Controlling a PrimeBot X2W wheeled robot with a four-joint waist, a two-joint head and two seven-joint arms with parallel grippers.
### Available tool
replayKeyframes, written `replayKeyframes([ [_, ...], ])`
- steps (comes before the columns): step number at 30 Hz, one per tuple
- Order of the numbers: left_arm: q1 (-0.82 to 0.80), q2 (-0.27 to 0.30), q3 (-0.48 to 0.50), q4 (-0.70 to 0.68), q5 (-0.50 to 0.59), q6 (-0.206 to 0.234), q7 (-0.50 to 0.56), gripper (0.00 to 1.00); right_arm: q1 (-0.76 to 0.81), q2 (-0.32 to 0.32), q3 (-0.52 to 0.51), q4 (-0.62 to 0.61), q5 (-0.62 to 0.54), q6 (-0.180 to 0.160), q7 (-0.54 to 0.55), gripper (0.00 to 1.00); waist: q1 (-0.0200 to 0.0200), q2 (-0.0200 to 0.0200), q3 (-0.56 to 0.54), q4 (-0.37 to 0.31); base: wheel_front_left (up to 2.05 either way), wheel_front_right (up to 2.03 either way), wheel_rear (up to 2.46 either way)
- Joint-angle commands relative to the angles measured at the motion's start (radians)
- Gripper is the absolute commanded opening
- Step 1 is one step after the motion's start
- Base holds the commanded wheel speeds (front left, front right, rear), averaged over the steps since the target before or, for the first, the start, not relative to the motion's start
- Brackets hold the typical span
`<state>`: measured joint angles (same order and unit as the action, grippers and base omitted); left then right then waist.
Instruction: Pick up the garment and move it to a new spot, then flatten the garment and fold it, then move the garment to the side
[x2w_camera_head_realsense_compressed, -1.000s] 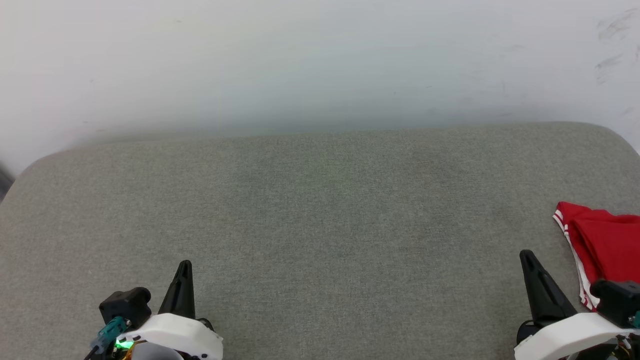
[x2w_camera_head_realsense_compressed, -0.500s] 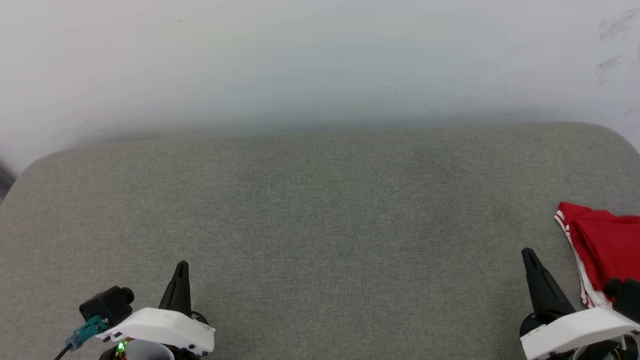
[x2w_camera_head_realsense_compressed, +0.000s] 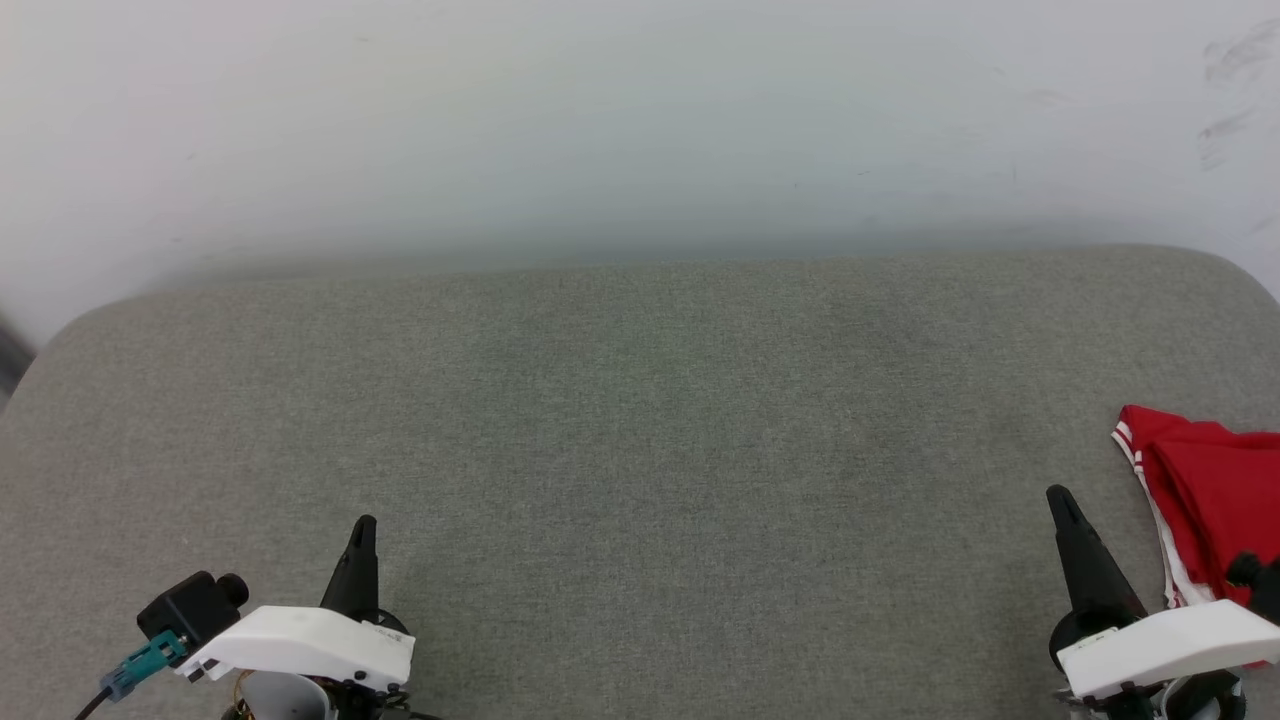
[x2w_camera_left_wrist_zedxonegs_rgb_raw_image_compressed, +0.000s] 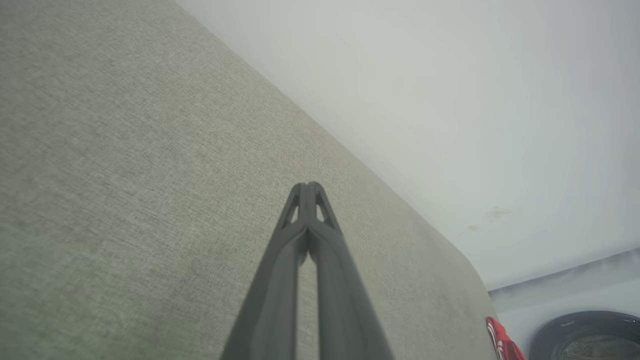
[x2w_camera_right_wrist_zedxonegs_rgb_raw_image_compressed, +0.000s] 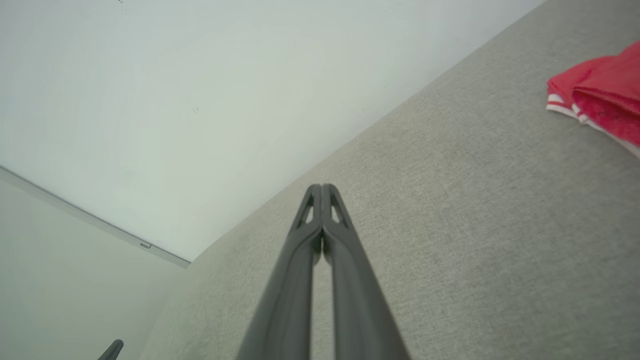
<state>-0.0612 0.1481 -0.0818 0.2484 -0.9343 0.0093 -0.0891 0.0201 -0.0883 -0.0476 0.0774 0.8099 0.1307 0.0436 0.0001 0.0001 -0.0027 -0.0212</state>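
Pointing up from the head view's lower left, the left gripper (x2w_camera_head_realsense_compressed: 362, 530) has its fingers pressed together, empty. At lower right, the right gripper (x2w_camera_head_realsense_compressed: 1062, 505) matches. Just beside it, at the right edge, the garment (x2w_camera_head_realsense_compressed: 1215, 480) lies on the grey worktop (x2w_camera_head_realsense_compressed: 640, 450).

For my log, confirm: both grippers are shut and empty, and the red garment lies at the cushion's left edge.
Wrong side: the head view shows the garment at the right edge of the cushion, near the right gripper. The rest stands: it and the left gripper are shut, empty.
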Motion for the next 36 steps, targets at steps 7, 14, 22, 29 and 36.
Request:
replayKeyframes([
  [7,-0.029,-0.01,0.031,-0.012,-0.088,-0.02,0.027,0.0,-0.04,0.005,-0.009,0.013,0.107,0.0,0.007,0.0,0.0,-0.0001,0.0,0.002,0.0,0.0,0.0],
  [14,-0.033,-0.02,0.052,-0.011,-0.16,-0.036,0.049,0.0,-0.053,0.008,-0.015,0.032,0.193,0.0,0.014,0.0,0.0,-0.0001,0.001,0.003,0.0,0.0,0.0],
  [22,-0.036,-0.032,0.074,-0.01,-0.235,-0.051,0.071,0.0,-0.064,0.011,-0.021,0.052,0.283,0.0,0.021,0.0,-0.0001,-0.0001,0.001,0.005,0.0,0.0,0.0],
  [29,-0.039,-0.042,0.091,-0.01,-0.297,-0.064,0.09,0.0,-0.074,0.014,-0.026,0.068,0.358,0.0,0.027,0.0,-0.0001,-0.0001,0.002,0.007,0.0,0.0,0.0],
  [36,-0.04,-0.05,0.109,-0.009,-0.355,-0.076,0.108,0.0,-0.084,0.017,-0.031,0.083,0.427,0.0,0.033,0.0,-0.0001,-0.0001,0.002,0.009,0.0,0.0,0.0],
])
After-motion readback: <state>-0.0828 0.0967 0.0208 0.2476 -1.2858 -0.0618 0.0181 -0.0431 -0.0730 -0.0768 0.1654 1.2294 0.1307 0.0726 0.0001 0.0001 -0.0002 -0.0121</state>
